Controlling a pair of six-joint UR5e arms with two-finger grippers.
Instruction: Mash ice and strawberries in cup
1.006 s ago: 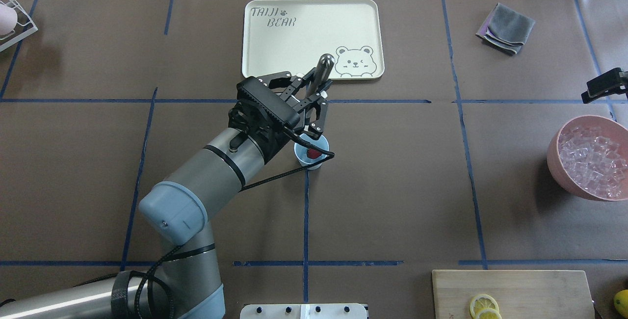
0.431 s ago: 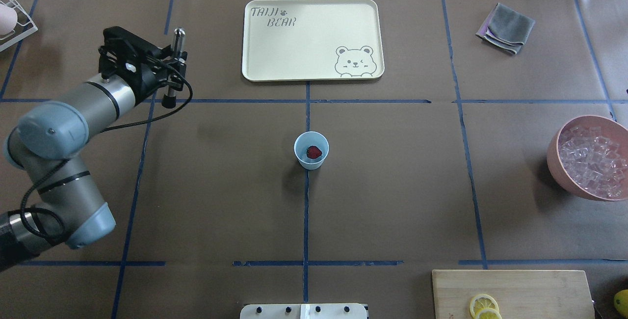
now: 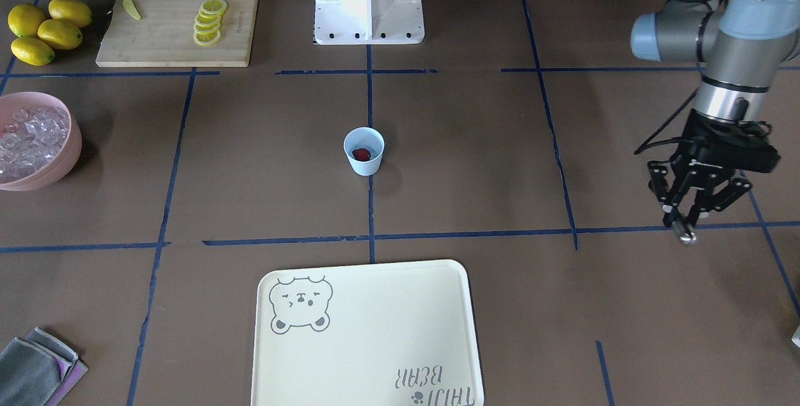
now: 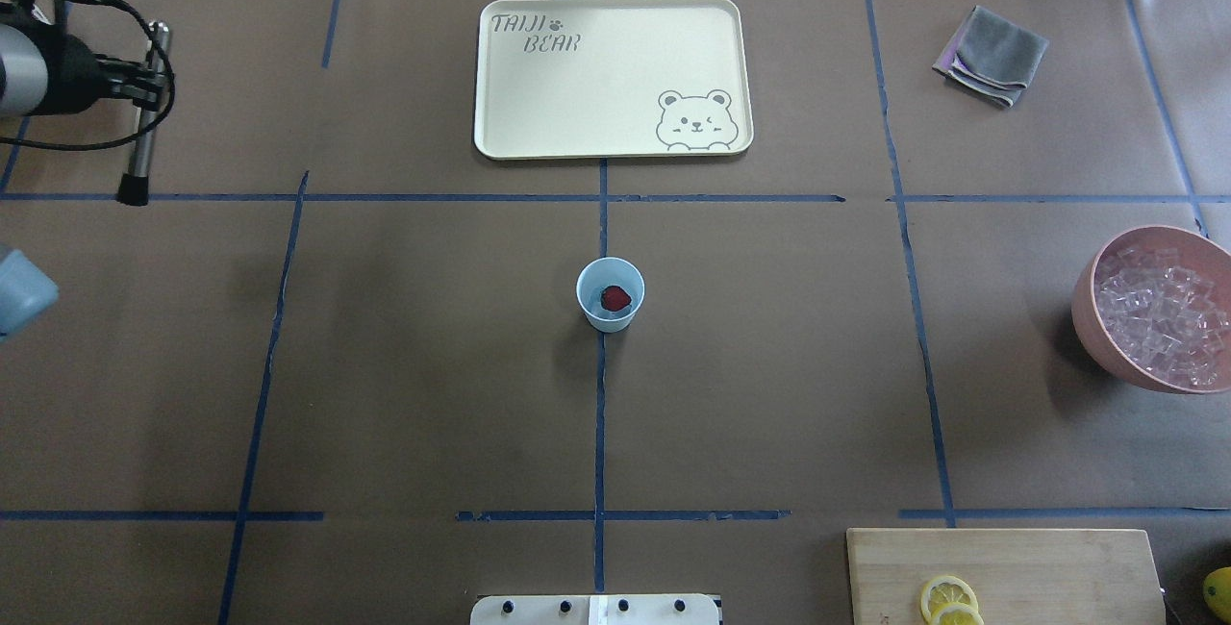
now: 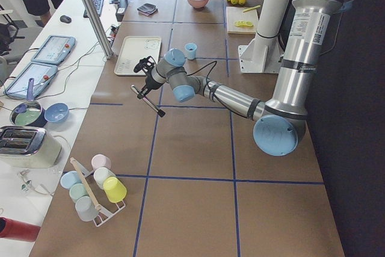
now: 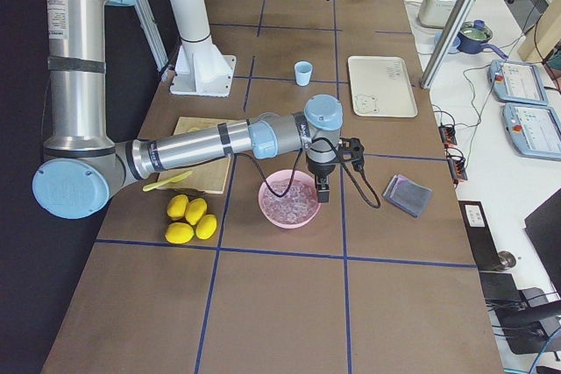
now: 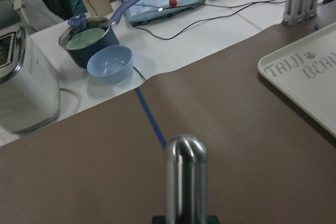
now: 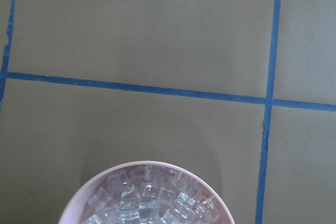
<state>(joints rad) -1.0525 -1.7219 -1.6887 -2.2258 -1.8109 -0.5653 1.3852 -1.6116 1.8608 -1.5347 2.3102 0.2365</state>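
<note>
Left pincer (image 3: 685,215), clamped on the muddler (image 4: 141,144), has swung from the cup (image 3: 364,165) to the counter's (image 4: 433,365) edge, so mashing looks finished; whether the right pincer (image 6: 322,192) is apart or together cannot be told.

Right hand (image 6: 322,195) tiny, grip unreadable; masher (image 7: 186,179) blurred.

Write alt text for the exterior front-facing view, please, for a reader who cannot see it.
A pale blue cup holding one red strawberry stands at the centre of the table. At the view's right the left gripper holds a metal muddler, far from the cup; a pink bowl of ice sits at the left edge.
</note>
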